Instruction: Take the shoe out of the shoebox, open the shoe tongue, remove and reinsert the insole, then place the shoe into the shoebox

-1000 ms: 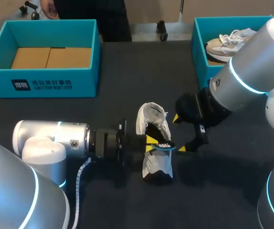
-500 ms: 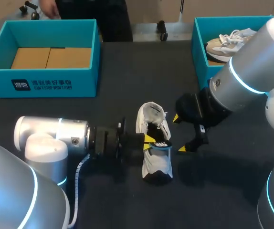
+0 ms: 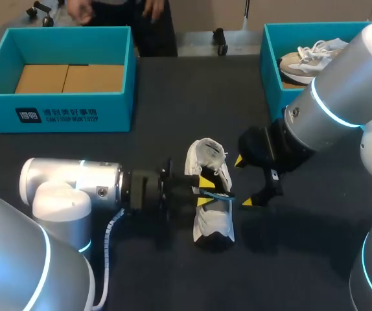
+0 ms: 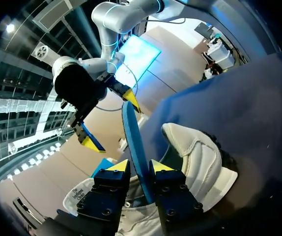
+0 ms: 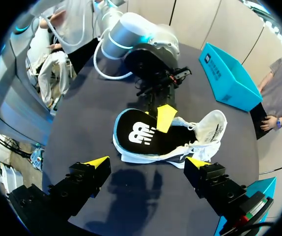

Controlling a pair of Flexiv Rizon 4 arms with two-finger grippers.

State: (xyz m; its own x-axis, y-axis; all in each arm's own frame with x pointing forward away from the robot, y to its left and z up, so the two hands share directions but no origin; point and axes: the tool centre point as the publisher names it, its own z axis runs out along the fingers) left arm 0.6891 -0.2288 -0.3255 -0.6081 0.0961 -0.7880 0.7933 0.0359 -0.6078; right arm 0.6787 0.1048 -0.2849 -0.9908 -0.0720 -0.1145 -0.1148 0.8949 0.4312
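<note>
A black table (image 3: pixel 160 91) carries the whole scene. Near its far left corner sits an open teal cardboard shoebox (image 3: pixel 56 110) with a brown cardboard floor. The left arm comes in low from the table's left edge, and the left gripper (image 3: pixel 203 193) is clamped on a black insole with a blue edge (image 3: pixel 220 197). The left wrist view shows both yellow-tipped fingers pressing the insole (image 4: pixel 131 137) from two sides as it stands on edge and runs straight ahead of them.

At the middle of the table lies a white lace-up sneaker (image 3: pixel 210 223), its long axis running from far edge to near edge, square across the left arm's reach. The insole crosses the shoe's mouth, with its free end pointing at the right gripper (image 3: pixel 243 181), which hovers just beside the shoe's right side with fingers spread wide, holding nothing.

A second teal box (image 3: pixel 271 58) at the far right corner holds a beige and white sneaker (image 3: pixel 306 55).

The insole work looks midway. The left arm has the insole, while the right is the nearer one to steady the shoe.
</note>
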